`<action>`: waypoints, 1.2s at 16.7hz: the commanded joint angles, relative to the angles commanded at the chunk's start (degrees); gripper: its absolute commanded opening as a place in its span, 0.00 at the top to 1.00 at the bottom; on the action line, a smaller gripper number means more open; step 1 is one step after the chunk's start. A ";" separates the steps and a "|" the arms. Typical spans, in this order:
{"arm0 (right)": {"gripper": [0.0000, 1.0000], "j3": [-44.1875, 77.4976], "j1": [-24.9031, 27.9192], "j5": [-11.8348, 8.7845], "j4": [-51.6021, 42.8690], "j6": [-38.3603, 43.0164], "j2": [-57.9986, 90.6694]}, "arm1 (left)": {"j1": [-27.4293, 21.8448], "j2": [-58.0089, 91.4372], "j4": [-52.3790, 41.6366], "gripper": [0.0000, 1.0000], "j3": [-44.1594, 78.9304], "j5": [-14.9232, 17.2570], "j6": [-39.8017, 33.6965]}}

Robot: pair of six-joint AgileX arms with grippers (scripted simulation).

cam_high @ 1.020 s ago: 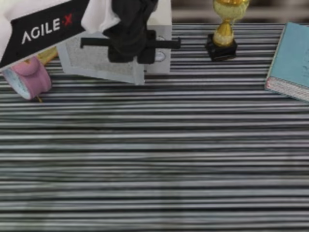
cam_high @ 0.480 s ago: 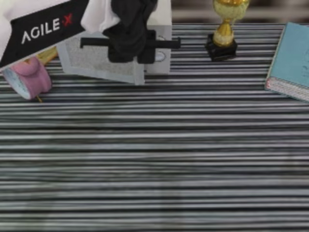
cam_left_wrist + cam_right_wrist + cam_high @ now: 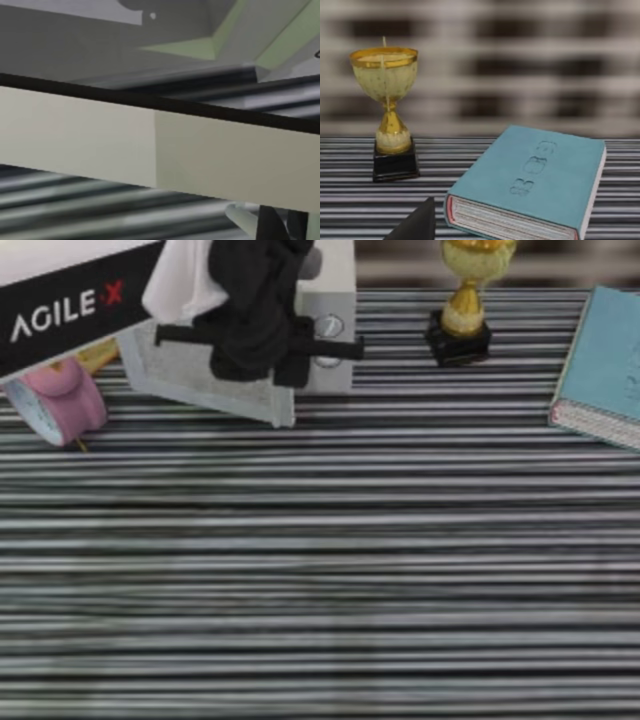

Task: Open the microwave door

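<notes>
1. Overhead, 1 boxy light-grey microwave (image 3: 335, 300) stands at the far left of the striped table (image 3: 320, 570), with 1 round silver knob (image 3: 330, 327) plainly showing on its front panel; a 2nd knob is hard to make out under the arm.
2. Its flat grey-white microwave door (image 3: 190, 375) with the speckled mesh window is swung out from the body, its free edge angled toward the near side.
3. 1 black left gripper (image 3: 255, 340) sits over the door's upper edge beside the knob panel; whether its fingers are spread or pinching the door cannot be told.
4. Around it are 1 pink round alarm clock (image 3: 60, 405) at the left edge, 1 gold trophy cup on a black base (image 3: 465, 300) further right, and 1 pale-blue hardback book (image 3: 605, 360) at the right edge.
5. From the left wrist, only a broad cream edge of the door (image 3: 150, 150) with a dark strip above it fills the picture, striped table behind.
6. From the right wrist, the trophy (image 3: 390, 110) and book (image 3: 535, 180) appear side on, well apart from each other, with 1 dark fingertip (image 3: 417, 225) of the right gripper low in view; the top view does not show that arm.
7. Compared with 0.5 s ago, the door's free corner has moved left and the left arm with it, uncovering the knob.
</notes>
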 joint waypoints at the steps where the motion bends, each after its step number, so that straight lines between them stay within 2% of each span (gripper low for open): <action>1: 0.00 0.00 0.00 0.00 0.00 0.00 0.00 | 0.14 -0.74 0.56 1.00 -0.77 0.36 0.74; 20: 0.00 0.00 0.00 0.00 0.00 0.00 0.00 | 0.25 -1.40 1.07 1.00 -1.19 0.63 1.23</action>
